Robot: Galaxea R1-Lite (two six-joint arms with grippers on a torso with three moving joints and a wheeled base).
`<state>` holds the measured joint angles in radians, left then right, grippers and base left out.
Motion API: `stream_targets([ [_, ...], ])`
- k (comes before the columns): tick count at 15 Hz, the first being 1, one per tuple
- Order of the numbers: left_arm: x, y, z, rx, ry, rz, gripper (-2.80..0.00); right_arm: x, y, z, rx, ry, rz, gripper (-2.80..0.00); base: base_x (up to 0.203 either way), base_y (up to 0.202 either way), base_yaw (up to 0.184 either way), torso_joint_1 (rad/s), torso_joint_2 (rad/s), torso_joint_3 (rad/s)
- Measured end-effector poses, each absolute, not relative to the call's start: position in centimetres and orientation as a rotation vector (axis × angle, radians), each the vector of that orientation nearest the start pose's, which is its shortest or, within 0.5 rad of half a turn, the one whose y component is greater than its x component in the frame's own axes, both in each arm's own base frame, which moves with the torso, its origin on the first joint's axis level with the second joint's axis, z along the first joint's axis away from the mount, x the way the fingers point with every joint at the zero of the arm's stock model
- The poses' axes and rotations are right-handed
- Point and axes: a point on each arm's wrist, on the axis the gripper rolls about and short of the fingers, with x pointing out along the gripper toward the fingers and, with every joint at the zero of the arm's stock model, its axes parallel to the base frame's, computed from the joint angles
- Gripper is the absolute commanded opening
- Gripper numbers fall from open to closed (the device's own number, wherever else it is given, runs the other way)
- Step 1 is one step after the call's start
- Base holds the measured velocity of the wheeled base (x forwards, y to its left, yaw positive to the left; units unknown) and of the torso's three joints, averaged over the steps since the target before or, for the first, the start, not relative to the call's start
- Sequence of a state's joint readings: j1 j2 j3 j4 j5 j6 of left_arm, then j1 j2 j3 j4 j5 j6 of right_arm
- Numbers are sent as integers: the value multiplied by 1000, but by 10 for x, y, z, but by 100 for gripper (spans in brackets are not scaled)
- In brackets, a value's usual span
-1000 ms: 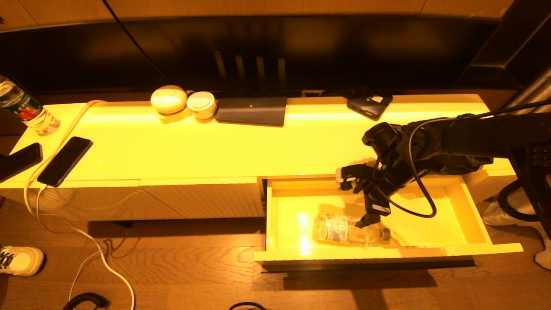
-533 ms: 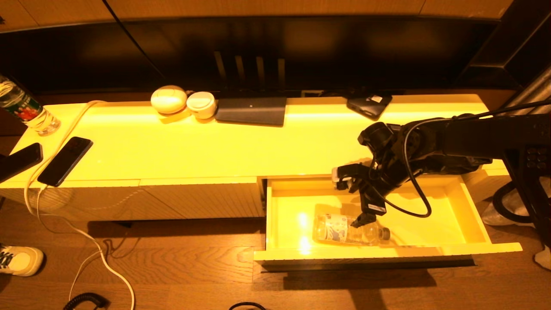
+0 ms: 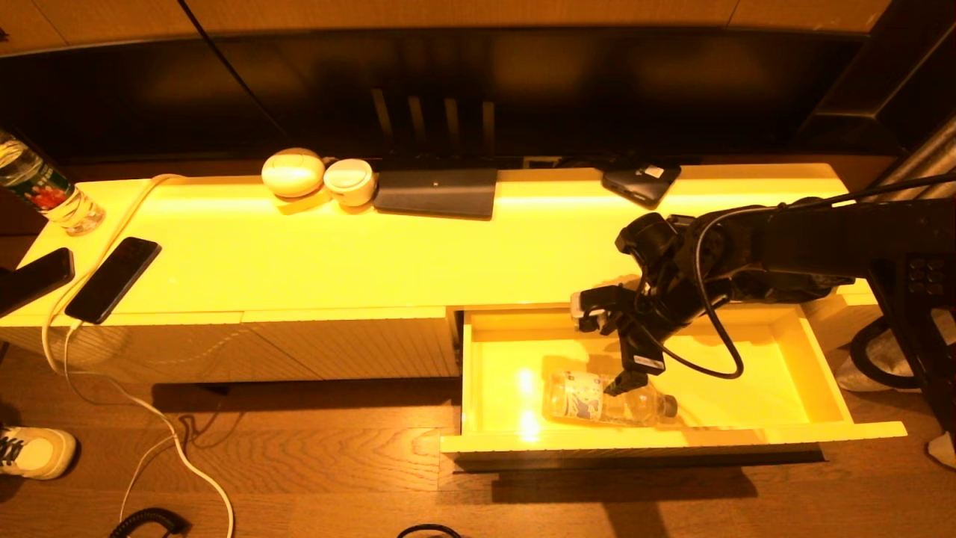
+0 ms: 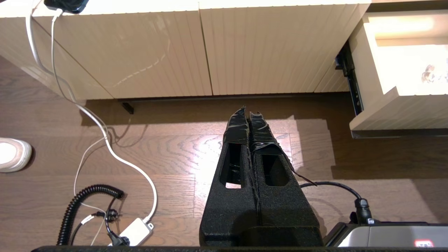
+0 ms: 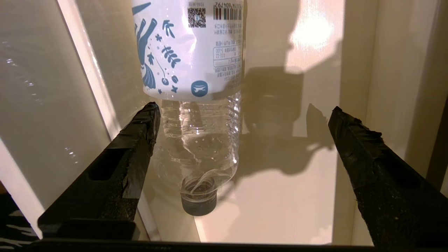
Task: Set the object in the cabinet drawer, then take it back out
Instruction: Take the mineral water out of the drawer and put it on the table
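One clear plastic water bottle (image 3: 609, 400) lies on side, lower centre-right, inside open cream cabinet drawer (image 3: 672, 437). Right gripper (image 5: 241, 140) spread wide, off-centre; closing risks rolling bottle away. Left gripper (image 4: 249, 120) pressed closed, parked above floor.

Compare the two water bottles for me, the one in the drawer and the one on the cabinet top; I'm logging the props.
The bottle in the drawer lies on its side inside the open cabinet drawer; the bottle on the cabinet top stands upright at the far left end. The first has a white-and-blue label, the second a green-and-red one. Both are clear plastic.
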<state>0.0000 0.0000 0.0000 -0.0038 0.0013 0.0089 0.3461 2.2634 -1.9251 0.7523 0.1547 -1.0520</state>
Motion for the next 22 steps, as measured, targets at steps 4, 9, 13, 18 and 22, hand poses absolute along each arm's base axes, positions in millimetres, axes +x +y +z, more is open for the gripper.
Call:
stream_targets([
  [4, -23, 0, 76, 9, -5, 1, -280, 398, 151, 151, -1026, 788, 1010, 0, 0, 0, 0, 0, 0, 0],
  [9, -23, 0, 76, 9, -4, 1, -280, 393, 151, 150, -1022, 831, 1034, 0, 0, 0, 0, 0, 0, 0],
  [13, -23, 0, 76, 9, -4, 1, -280, 392, 156, 150, -1026, 822, 1040, 0, 0, 0, 0, 0, 0, 0],
  [18, -23, 0, 76, 9, -4, 1, -280, 392, 162, 146, -1017, 824, 1044, 0, 0, 0, 0, 0, 0, 0],
  [22, -23, 0, 76, 9, -4, 2, -280, 394, 163, 143, -1018, 820, 1046, 0, 0, 0, 0, 0, 0, 0],
])
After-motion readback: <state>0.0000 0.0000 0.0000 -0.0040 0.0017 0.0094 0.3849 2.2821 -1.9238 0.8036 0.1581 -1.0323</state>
